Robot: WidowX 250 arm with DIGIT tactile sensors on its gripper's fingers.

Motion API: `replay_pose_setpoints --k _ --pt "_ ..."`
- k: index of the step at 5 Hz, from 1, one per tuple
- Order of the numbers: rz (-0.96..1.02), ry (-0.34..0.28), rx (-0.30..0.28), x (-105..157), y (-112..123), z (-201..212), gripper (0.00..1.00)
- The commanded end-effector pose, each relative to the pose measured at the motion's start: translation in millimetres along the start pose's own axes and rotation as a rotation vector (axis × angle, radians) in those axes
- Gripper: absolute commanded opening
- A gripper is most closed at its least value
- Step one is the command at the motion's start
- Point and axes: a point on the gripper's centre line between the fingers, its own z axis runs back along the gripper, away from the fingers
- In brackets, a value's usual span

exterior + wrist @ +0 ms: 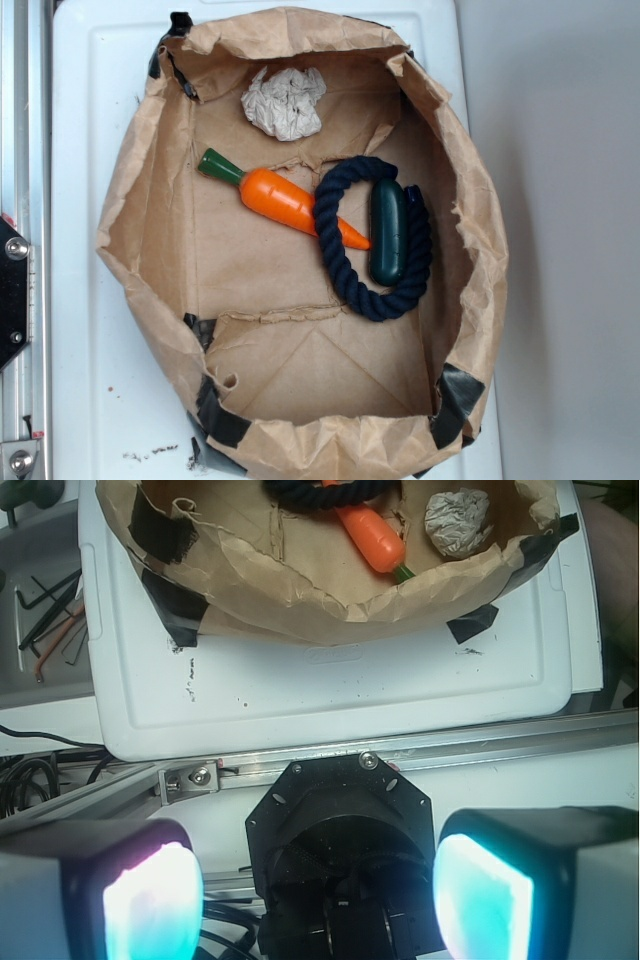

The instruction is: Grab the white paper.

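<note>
The white paper is a crumpled off-white wad lying at the far end inside the large brown paper bag. It also shows in the wrist view at the top right, inside the bag. My gripper is seen only in the wrist view. Its two glowing pads stand wide apart with nothing between them. It hovers over the robot's base, well clear of the bag. The gripper does not show in the exterior view.
An orange toy carrot, a navy rope ring and a dark green toy lie in the bag. The bag sits on a white tray. A metal rail and the black base lie below the gripper.
</note>
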Motion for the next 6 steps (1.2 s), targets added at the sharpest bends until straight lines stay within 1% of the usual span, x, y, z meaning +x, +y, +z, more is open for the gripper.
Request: replay_pose_setpoints --k 1,2,3,4,5,6 --pt "0.000 0.000 0.000 0 0 0 1.00" --pt "0.120 -0.075 -0.015 49 1 -13 1.00" --pt "0.204 -0.127 -0.021 77 10 -29 1.00" --pt "0.291 -0.200 -0.015 96 27 -61 1.00" --pt "0.463 -0.222 -0.034 118 45 -93 1.00" --pt "0.698 -0.249 -0.025 140 62 -114 1.00"
